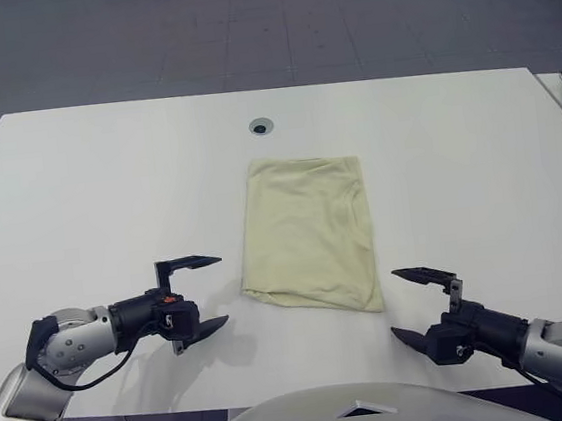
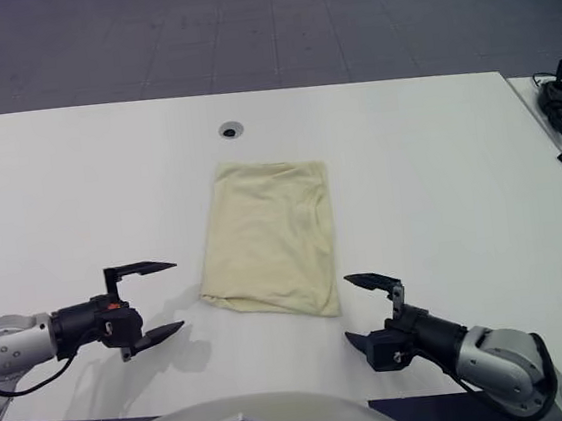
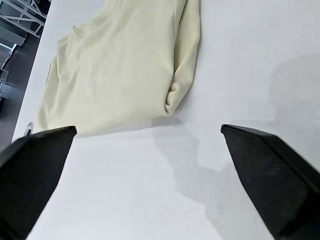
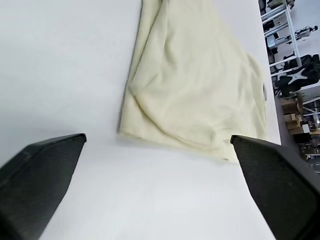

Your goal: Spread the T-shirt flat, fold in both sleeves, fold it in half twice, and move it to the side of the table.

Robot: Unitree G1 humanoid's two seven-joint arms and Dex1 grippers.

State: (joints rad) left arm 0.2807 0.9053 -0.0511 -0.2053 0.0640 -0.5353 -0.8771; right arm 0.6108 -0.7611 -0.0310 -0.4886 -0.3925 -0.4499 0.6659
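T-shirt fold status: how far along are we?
Done: T-shirt lies as a compact rectangle, no sleeves showing. In hand: nothing; left gripper and right gripper, jaws open, flank its near corners. Left: it's at the table centre, so possibly another fold, then the move aside.

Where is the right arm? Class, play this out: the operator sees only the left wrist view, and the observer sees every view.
Observer: The right arm is low over the near edge of the table. Its jaws are open and empty, just short of the near right corner of the shirt.
Operator: Is the shirt at the table's side yet?
Observer: No. It lies around the middle of the table, a folded rectangle with its long side running away from the robot.
Operator: How do my own jaws sit against it?
Observer: The left arm is level with the shirt's near left corner and apart from it, with one jaw above the other.
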